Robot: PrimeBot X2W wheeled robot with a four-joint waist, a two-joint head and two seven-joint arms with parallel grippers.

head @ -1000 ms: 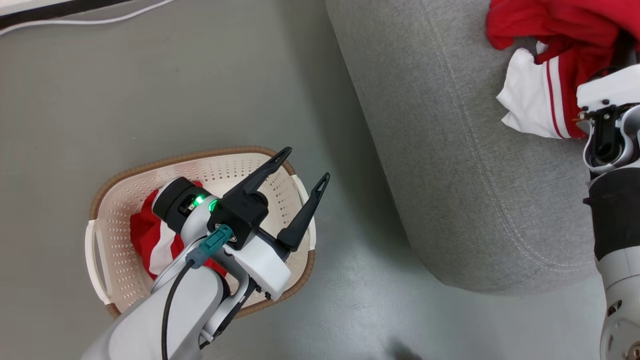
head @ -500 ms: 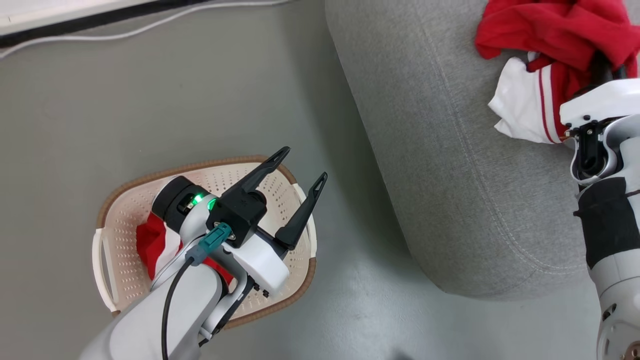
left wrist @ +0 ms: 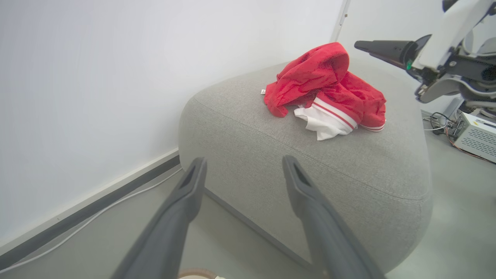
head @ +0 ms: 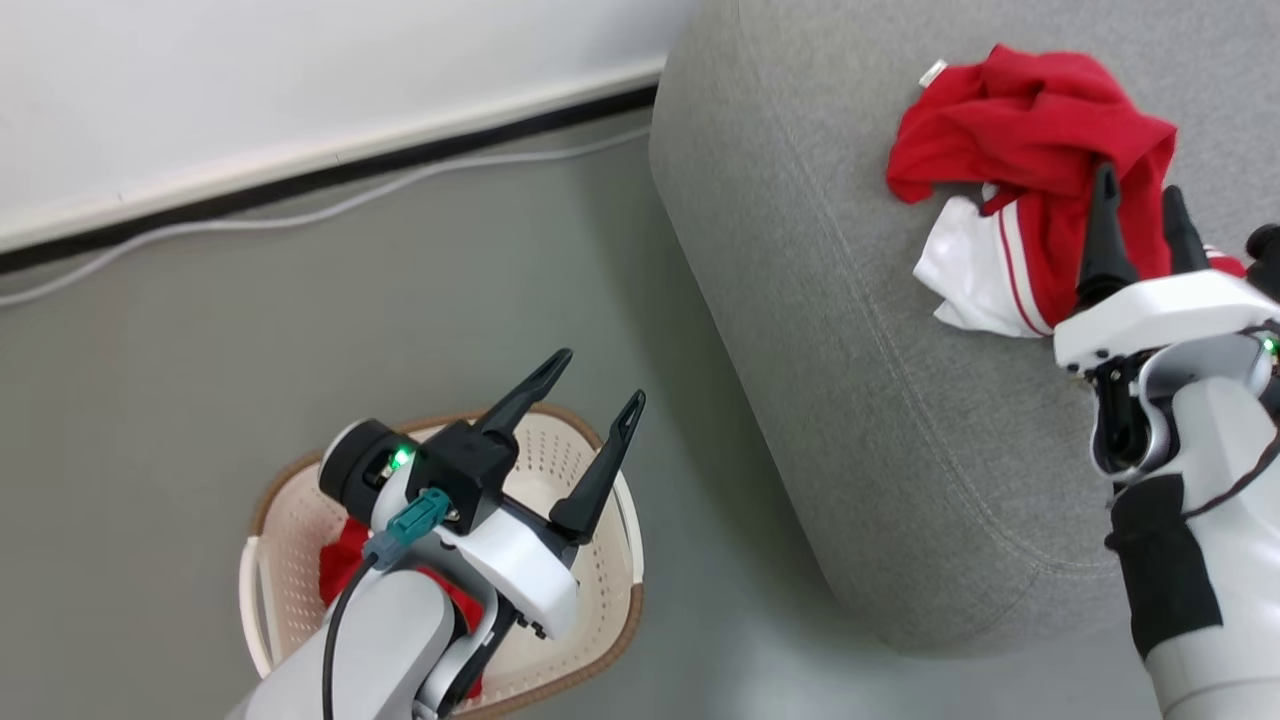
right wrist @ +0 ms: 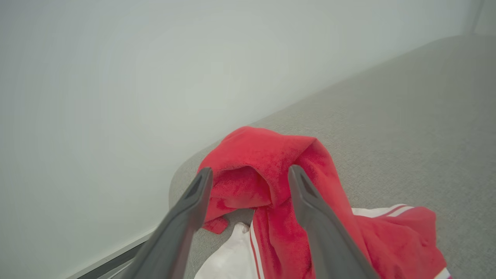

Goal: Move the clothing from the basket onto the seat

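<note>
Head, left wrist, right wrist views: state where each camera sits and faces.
Head: above, facing down on basket, seat, left gripper, right gripper.
Left wrist: above the basket, facing the seat between its fingers.
Right wrist: over the seat, facing the red garment between its fingers.
Shared: all three show that garment on the seat.

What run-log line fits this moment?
right gripper: open above red garment on sofa | left gripper: open above laundry basket | second garment: in basket

The left pincer (head: 600, 378) points up and to the right from a bent pale forearm (head: 340, 650), fingers spread wide. The right pincer (head: 1137, 182) points upward, fingers parted, holding nothing.
</note>
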